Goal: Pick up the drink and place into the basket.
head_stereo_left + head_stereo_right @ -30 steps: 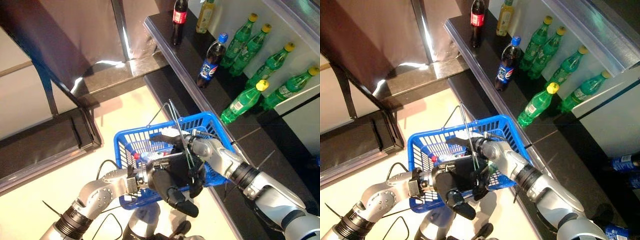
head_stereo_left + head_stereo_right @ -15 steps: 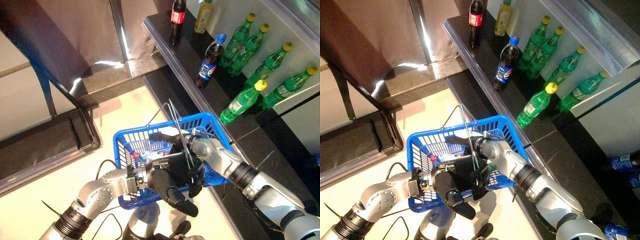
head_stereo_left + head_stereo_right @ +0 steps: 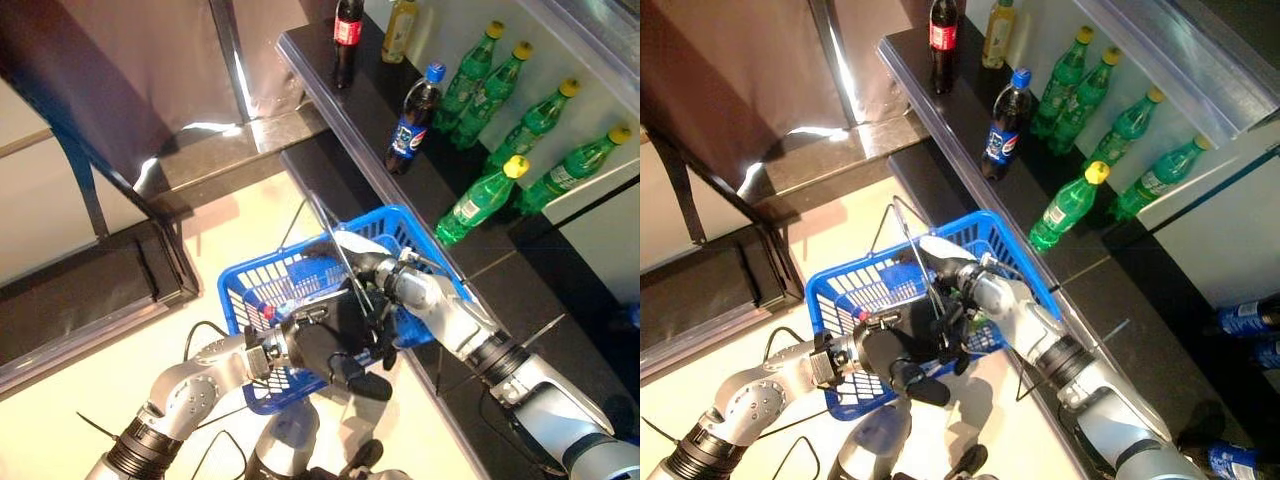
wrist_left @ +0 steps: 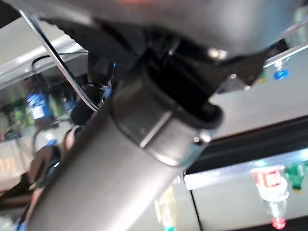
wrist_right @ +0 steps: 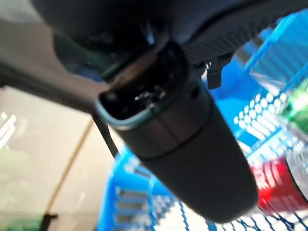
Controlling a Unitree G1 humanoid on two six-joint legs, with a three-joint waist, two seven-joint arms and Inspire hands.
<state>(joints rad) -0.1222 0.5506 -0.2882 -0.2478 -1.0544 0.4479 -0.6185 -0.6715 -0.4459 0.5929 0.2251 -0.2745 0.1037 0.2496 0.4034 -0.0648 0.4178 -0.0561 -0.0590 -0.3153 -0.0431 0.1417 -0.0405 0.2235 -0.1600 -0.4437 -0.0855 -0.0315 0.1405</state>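
Two hands crowd the blue basket (image 3: 262,290): left hand (image 3: 330,352) curled on its wire handle, right hand (image 3: 368,300) inside, grip unreadable. Drink (image 5: 279,180) lies flat on basket floor, just beside right hand.

1. Green bottles with yellow caps on the shelf (image 3: 345,120): five, first (image 3: 474,62); second (image 3: 500,80); third (image 3: 540,115); fourth (image 3: 582,162); fifth (image 3: 478,197).
2. Dark cola bottles: five, four blue-labelled (image 3: 412,121); one red-labelled (image 3: 346,29).
3. Yellow bottle (image 3: 398,18): one.
4. Blue basket (image 3: 262,287): one.
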